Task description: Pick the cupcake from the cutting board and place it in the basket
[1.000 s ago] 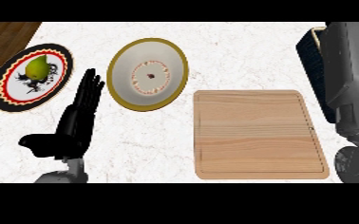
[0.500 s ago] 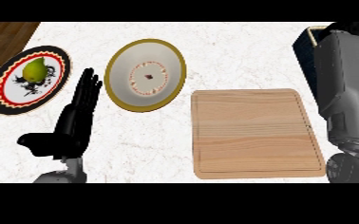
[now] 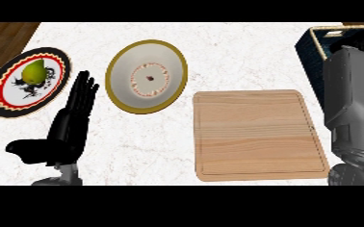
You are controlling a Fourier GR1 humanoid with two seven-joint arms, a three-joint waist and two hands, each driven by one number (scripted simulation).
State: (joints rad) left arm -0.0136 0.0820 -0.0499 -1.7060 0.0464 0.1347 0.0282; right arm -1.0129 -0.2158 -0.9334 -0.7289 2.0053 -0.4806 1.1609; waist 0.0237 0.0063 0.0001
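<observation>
Fingers [image 3: 82,91] of our left hand [image 3: 64,130] stand straight and close together, pointing up and away from us, with the thumb spread out to the left; the hand is fully open and has hold of nothing. Just to the left of these fingers lies a red-and-black patterned plate [image 3: 65,69] with a green pear [image 3: 34,71] on it, and just to their right lies a gold-rimmed plate [image 3: 147,42] bearing a small ring of pale dots around a dark spot. Further right of the fingers, and a little lower, the wooden cutting board [image 3: 256,134] lies flat on the white marbled counter [image 3: 235,53]. Well to the right of the fingers, our right forearm [image 3: 344,91] rises along the right edge of the board, its upper end over the dark basket [image 3: 313,53] at the far upper right. We cannot see our right hand past that forearm. We cannot tell where the cupcake is; no part of it shows, and the forearm covers much of the basket's inside.
</observation>
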